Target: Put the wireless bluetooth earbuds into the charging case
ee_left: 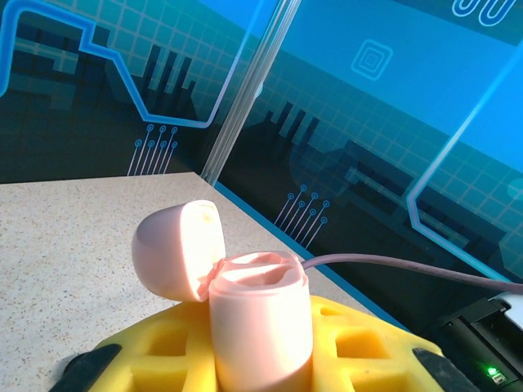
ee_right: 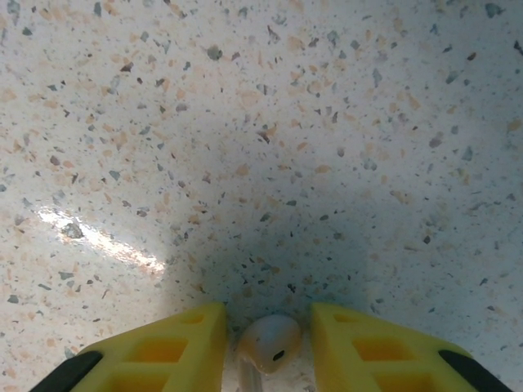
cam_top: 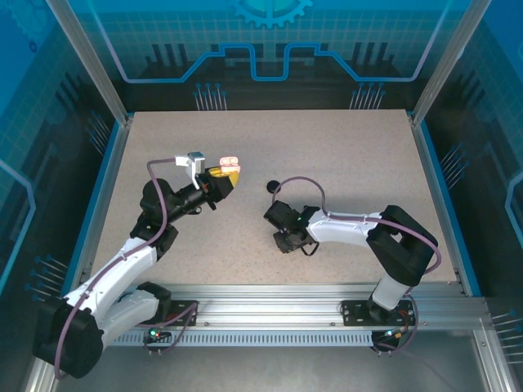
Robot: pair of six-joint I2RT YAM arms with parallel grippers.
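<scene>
Open pink case (ee_left: 261, 327) is being held clamped in L gripper (cam_top: 225, 174). Pale pink earbud (ee_right: 270, 343) on table (ee_right: 245, 122) is being straddled by R gripper (ee_right: 269, 317), jaws apart; insertion pending.

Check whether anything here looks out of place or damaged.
Nothing stands out. The pale pink round charging case, lid open, sits in the left gripper; a pale pink earbud lies on the speckled table inside the open right gripper.
</scene>
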